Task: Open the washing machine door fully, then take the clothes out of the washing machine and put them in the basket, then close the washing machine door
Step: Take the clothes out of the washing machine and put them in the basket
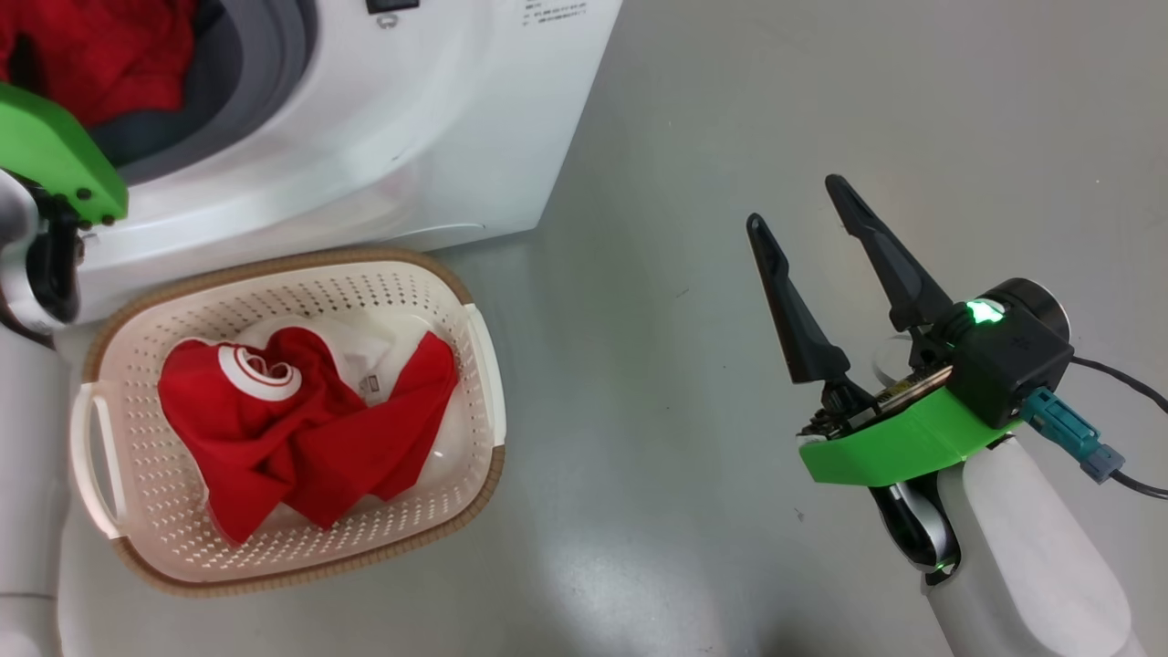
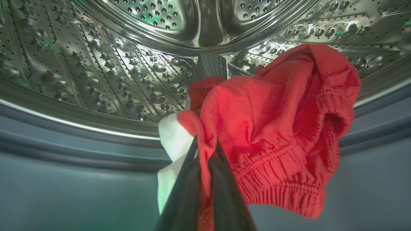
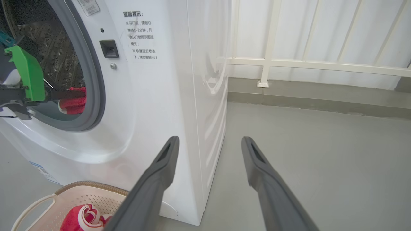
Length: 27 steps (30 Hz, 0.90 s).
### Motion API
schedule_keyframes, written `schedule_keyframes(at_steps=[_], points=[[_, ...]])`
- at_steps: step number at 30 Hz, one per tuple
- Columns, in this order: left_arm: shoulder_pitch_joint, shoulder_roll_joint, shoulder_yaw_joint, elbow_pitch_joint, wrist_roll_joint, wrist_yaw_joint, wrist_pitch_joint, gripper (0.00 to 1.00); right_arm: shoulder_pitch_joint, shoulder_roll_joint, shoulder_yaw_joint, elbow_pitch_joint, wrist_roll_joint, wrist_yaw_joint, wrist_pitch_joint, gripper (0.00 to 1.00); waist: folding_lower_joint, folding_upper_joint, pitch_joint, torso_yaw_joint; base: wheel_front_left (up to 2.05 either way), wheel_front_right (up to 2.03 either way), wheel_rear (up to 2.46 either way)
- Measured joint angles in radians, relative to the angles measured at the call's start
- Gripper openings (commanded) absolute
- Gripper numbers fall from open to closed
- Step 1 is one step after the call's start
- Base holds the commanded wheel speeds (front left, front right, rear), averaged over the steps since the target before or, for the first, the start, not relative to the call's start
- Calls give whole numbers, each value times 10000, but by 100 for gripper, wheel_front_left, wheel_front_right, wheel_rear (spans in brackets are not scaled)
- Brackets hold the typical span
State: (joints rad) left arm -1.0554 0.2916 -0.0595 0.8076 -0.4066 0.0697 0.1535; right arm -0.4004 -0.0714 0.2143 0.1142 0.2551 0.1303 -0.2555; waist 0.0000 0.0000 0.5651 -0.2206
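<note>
Inside the steel drum (image 2: 128, 64) of the white washing machine (image 1: 383, 137), my left gripper (image 2: 206, 141) is shut on a fold of red clothes (image 2: 276, 128) with white trim. The right wrist view has that gripper (image 3: 78, 94) reaching through the grey ring (image 3: 96, 96) into the red fabric (image 3: 74, 104). Another red garment (image 1: 301, 420) lies in the cream basket (image 1: 128, 328) on the floor in front of the machine. My right gripper (image 1: 794, 203) hangs open and empty over bare floor, well right of the basket. The washing machine door is out of view.
The basket's brown rim (image 3: 90, 185) sits close against the machine's front. Grey floor (image 1: 684, 137) stretches to the right of the machine. A white railing (image 3: 269, 61) and low kerb run along the back wall. A cable (image 1: 1131, 383) trails from my right wrist.
</note>
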Motion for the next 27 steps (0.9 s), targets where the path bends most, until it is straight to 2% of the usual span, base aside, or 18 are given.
schedule_keyframes(at_steps=[14, 25, 27], points=[[1092, -113, 73, -1160, 2, -77, -2729, 0, 11, -6, -40, 90, -2, 0, 0, 100, 0, 0, -515, 298, 0, 0, 0], [2612, -339, 211, -2489, -79, -61, -3802, 0, 155, -8, -52, 232, -4, 0, 0, 100, 0, 0, -1225, 429, 0, 0, 0], [3000, -370, 222, -2821, -69, 52, -3891, 0, 299, -21, -52, 268, -6, 0, 0, 100, 0, 0, -1388, 449, 0, 0, 0]])
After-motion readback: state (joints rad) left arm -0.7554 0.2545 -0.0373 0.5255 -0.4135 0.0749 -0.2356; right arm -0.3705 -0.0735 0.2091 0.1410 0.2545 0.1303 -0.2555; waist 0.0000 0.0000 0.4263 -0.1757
